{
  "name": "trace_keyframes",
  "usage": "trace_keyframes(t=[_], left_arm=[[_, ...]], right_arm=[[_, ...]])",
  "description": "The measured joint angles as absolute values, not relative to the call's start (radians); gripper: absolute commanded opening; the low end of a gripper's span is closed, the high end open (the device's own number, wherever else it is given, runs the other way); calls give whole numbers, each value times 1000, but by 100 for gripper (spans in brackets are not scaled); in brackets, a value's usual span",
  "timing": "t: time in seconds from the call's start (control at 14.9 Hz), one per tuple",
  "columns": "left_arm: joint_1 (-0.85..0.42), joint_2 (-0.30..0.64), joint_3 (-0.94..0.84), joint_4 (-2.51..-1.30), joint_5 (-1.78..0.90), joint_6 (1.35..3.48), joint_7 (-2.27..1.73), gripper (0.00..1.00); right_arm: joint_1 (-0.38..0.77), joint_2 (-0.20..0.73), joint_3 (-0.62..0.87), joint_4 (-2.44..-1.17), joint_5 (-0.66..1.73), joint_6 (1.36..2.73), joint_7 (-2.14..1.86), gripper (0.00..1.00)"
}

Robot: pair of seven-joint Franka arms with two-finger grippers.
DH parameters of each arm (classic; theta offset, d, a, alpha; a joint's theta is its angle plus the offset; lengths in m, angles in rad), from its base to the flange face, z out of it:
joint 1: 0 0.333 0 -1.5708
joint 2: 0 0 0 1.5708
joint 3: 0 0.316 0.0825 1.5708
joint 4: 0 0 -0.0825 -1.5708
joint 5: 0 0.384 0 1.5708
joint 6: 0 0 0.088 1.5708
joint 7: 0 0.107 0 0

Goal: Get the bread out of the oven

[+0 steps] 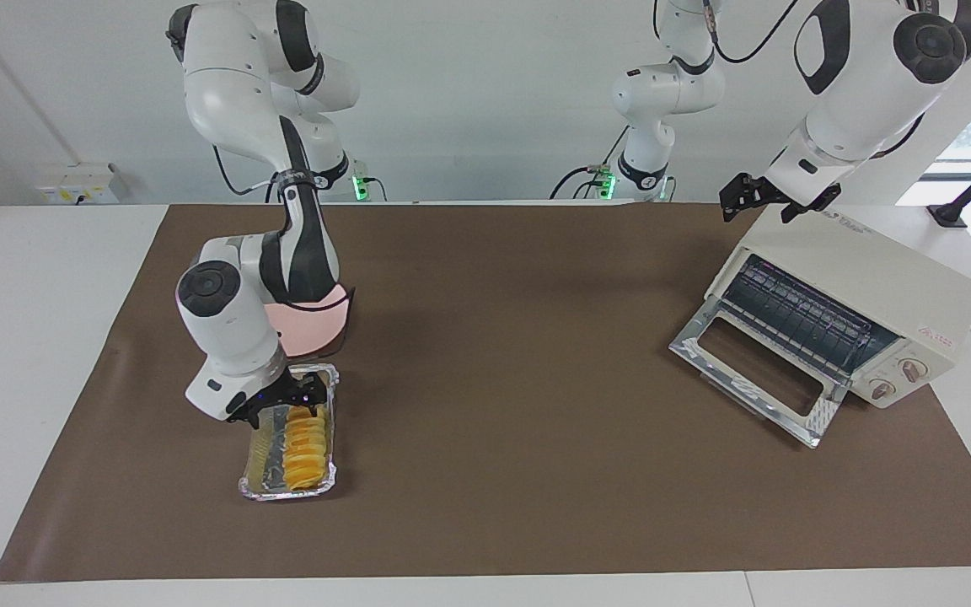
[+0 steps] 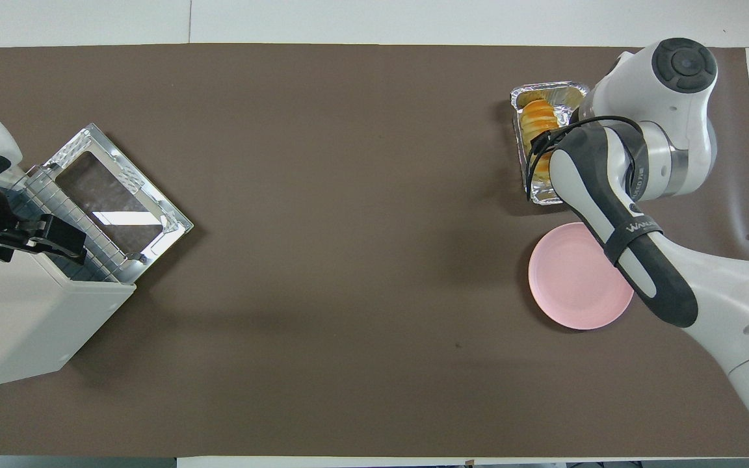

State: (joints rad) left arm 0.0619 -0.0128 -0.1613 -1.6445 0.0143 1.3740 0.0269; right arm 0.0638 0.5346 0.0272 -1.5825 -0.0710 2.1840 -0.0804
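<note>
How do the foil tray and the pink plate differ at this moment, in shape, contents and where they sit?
The foil tray is a crinkled silver rectangle with raised walls; the pink plate is round, smooth and shallow. The foil tray holds the bread; the pink plate shows nothing on its visible part. The pink plate lies nearer to the robots than the foil tray. The right gripper is over the foil tray, not the pink plate. Both sit on the brown mat at the right arm's end.

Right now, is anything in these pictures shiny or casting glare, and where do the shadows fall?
Overhead view: the oven door's glass reflects a bright white streak, and its metal frame glints. Facing view: the foil tray around the bread sparkles, and the right hand over it lays a soft shadow on the brown mat; daylight washes out the window corner.
</note>
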Motion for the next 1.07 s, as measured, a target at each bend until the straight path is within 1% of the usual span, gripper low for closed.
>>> trace_keyframes(t=[0.27,0.33,0.4,0.47,0.54,0.6,0.67,1.07], left_arm=[[62,-13,-161,-1644,14,1374,27,100],[62,-13,-161,-1644,14,1374,27,100],[62,-13,-161,-1644,14,1374,27,100],[62,-13,-161,-1644,14,1374,27,100],[62,-13,-161,-1644,14,1374,27,100],[62,-13,-161,-1644,14,1374,27,100],[62,-13,-161,-1644,14,1374,27,100],[62,-13,-161,-1645,14,1374,27,100]], right_arm=[[88,546,27,-1608,-86,2234,-51,100],[88,546,27,-1621,-86,2254,-50,96],[87,546,25,-1631,-86,2267,-50,86],[85,546,24,-1638,-86,2274,-50,68],[84,546,22,-1640,-87,2276,-50,47],[84,546,20,-1641,-87,2276,-50,18],[83,546,18,-1641,-87,2276,-50,0],[76,543,18,-1640,-87,2276,-50,0]])
